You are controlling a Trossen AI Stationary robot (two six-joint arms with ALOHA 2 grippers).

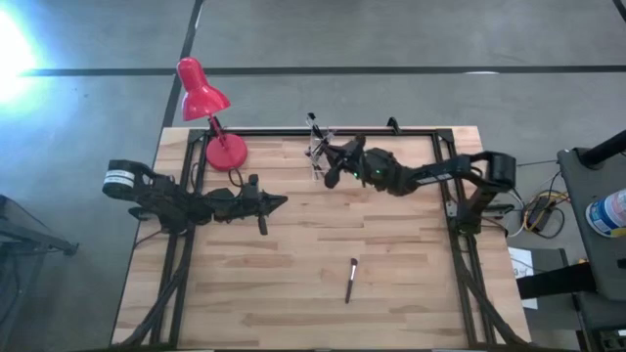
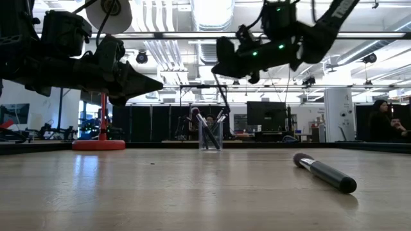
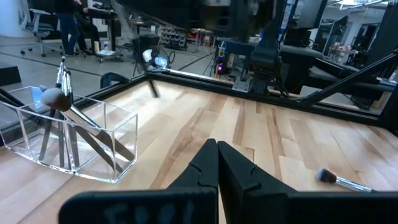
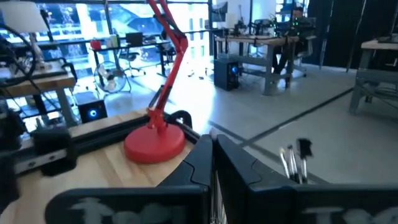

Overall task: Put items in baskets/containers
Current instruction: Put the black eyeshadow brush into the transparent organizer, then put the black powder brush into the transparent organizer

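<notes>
A clear squarish holder stands near the table's far edge with several brushes leaning in it, their tips up. One more dark brush lies flat on the wood toward the near edge. My right gripper hovers just right of the holder, shut on a thin brush. My left gripper is shut and holds nothing, above the table's left middle. My right gripper pinches a thin brush by its upper end between the two shut fingers. The brush is lifted clear and hangs slanting below the fingers, its lower end above the holder. The wrist view hides the exact spot of contact.
A red desk lamp stands on its round base at the far left, left of the holder. A black frame rail runs along the far edge. Bare wood lies around the lone brush.
</notes>
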